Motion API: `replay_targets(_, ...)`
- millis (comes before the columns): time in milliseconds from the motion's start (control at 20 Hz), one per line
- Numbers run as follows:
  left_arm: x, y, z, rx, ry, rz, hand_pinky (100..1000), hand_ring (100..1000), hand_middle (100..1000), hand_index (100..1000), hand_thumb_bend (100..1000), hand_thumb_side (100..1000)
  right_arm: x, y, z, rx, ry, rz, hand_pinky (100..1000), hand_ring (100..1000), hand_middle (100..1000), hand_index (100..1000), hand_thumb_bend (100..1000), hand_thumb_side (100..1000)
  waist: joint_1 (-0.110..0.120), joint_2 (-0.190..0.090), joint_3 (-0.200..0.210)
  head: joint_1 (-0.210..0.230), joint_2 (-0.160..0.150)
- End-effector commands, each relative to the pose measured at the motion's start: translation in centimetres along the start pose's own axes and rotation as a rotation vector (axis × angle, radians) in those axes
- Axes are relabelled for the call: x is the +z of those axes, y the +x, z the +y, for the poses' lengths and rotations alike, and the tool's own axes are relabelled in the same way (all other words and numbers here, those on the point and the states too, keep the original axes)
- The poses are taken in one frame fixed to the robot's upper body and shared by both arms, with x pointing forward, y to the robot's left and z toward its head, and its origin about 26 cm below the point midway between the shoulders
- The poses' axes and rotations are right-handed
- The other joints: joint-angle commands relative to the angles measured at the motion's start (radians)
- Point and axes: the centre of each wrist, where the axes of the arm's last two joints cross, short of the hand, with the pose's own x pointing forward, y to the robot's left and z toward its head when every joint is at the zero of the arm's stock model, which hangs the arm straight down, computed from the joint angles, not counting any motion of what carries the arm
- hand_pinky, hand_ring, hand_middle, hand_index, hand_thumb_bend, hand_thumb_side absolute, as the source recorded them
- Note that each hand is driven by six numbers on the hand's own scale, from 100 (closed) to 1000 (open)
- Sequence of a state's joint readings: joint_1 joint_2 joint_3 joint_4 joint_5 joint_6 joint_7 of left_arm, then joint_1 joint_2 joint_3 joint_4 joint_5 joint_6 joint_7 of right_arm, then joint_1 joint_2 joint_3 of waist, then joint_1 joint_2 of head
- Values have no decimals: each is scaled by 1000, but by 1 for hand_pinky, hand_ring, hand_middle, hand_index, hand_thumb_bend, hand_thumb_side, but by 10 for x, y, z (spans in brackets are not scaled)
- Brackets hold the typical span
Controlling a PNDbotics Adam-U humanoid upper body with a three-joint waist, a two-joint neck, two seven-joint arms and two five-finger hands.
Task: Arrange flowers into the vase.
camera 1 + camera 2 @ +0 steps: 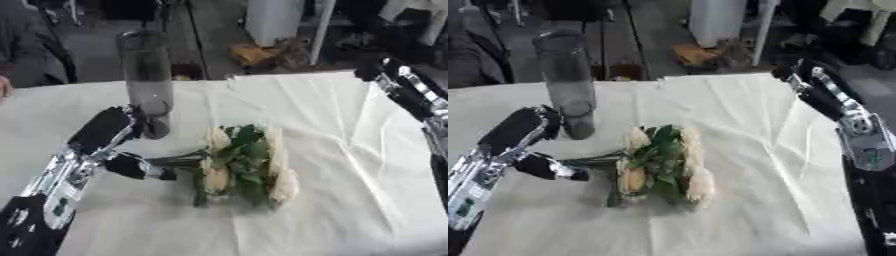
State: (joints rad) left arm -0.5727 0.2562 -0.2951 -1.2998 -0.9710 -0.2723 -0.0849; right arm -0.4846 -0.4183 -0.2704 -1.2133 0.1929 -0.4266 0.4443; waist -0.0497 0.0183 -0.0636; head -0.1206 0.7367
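The robot's left hand (131, 150), fingers open beside the green stems, is nearest the bunch of cream flowers (245, 167), which lies flat just to its right, blooms rightward, with the tall clear vase (146, 80) upright just beyond the hand.

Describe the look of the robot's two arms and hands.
Both arms are black with silver metal sections. The left arm carries a small green-marked label on its silver forearm and ends in a black left hand. The right arm shows silver plates and a greenish patch; its hand is unclear.
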Motion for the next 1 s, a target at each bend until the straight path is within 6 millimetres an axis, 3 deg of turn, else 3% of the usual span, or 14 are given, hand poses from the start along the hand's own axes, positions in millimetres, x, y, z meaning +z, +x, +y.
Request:
replay_targets(50, -7, 2, 7, -22, 15, -19, 280, 348, 308, 568, 1000, 772, -5, 7, -12, 26, -5, -24, 822, 782, 693, 909, 100, 792, 1, -8, -3, -2, 0)
replay_targets(1000, -12, -1, -35, -64, -89, 19, 280, 344, 304, 566, 982, 709, -6, 7, -10, 23, 0, -28, 822, 782, 693, 910, 100, 796, 1, -7, -8, 0, -2)
